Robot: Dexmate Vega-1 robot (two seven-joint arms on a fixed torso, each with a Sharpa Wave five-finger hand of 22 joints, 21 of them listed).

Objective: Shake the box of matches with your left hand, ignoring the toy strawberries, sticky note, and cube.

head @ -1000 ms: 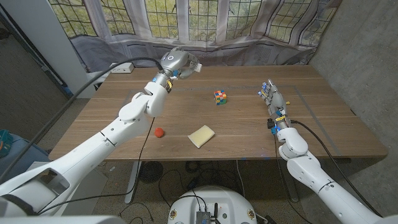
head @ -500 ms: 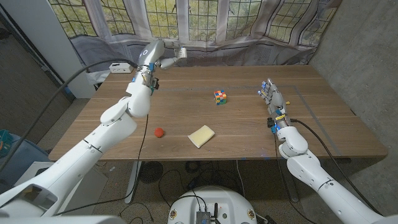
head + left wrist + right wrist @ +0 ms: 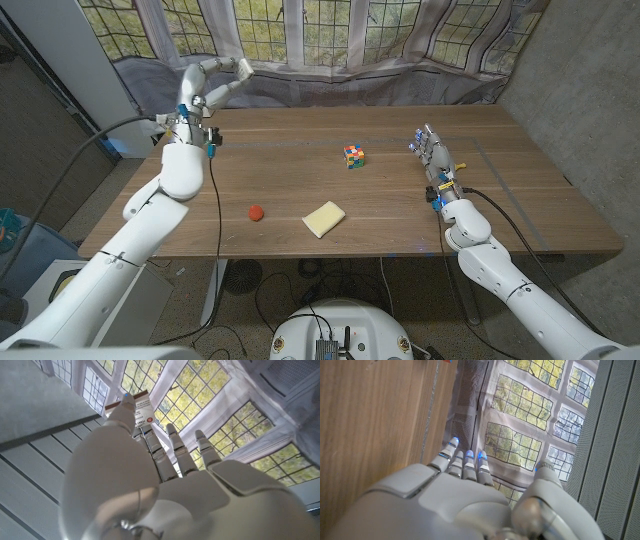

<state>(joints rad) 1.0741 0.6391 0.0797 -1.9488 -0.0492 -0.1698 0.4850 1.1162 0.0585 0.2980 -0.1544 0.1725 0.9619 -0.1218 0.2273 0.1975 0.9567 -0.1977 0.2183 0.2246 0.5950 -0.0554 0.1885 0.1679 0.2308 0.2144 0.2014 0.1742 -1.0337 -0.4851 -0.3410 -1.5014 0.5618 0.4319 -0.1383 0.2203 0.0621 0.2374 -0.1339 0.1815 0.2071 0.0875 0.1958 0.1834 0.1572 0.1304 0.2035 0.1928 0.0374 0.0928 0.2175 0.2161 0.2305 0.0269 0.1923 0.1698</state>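
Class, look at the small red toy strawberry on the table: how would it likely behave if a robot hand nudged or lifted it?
The toy strawberry looks small and rounded, so a nudge would probably send it rolling across the smooth wooden table. Its size suggests it is light. Being so small, it might slip from a loose grip.

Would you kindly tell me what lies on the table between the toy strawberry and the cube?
Only bare wood in the head view: the toy strawberry and cube have nothing between them; the sticky note sits off that line.

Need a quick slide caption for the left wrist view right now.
Left hand raised toward the leaded window, holding the box of matches at its fingertips.
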